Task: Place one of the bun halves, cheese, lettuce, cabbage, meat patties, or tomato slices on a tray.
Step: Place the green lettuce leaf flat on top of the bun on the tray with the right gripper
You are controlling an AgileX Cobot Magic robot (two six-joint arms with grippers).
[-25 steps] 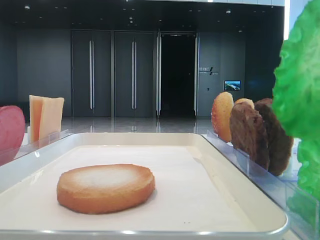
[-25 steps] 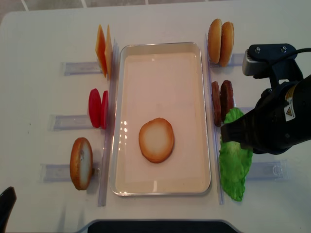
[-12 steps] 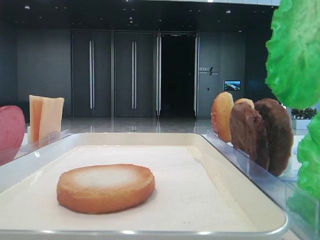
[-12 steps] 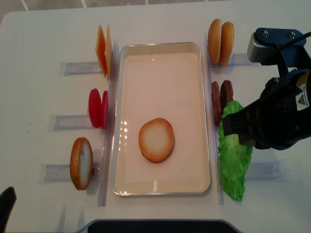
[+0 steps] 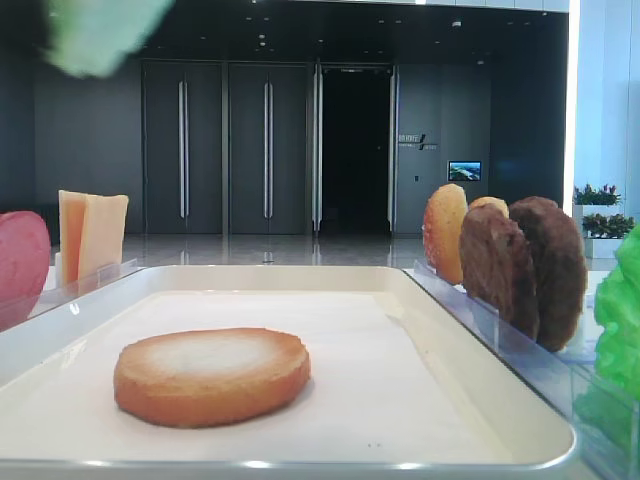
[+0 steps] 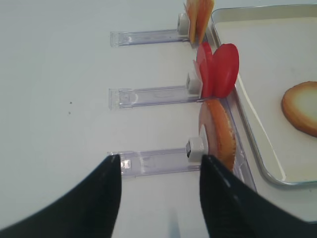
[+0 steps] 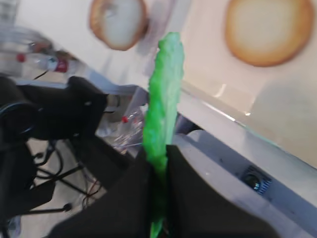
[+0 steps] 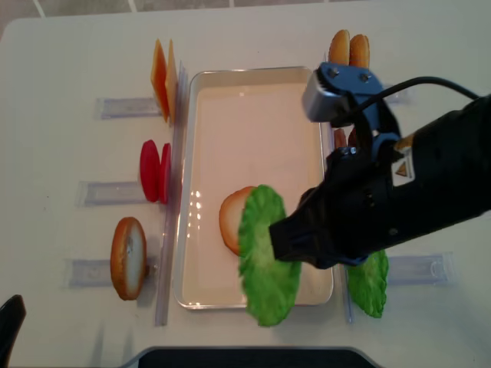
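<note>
My right gripper (image 7: 158,156) is shut on the upper edge of a green lettuce (image 7: 163,99) leaf. In the overhead view that lettuce (image 8: 267,264) hangs above the front of the white tray (image 8: 253,84) and covers part of the bun half (image 8: 230,218) lying there. The low view shows the bun half (image 5: 212,375) flat on the tray's paper liner and the lettuce (image 5: 95,30) as a green blur at top left. My left gripper (image 6: 159,161) is open and empty over the table, beside the rack that holds another bun half (image 6: 218,139).
Clear racks flank the tray: cheese (image 8: 163,78), tomato slices (image 8: 155,170) and a bun half (image 8: 128,257) on the left. On the right stand bun halves (image 8: 349,47), meat patties (image 5: 525,265) and a second lettuce leaf (image 8: 368,284). My right arm hides most of the right racks from above.
My right gripper has lifted the lettuce leaf out of the right rack and carried it left, over the tray and the bun half. The bun half has not moved.
</note>
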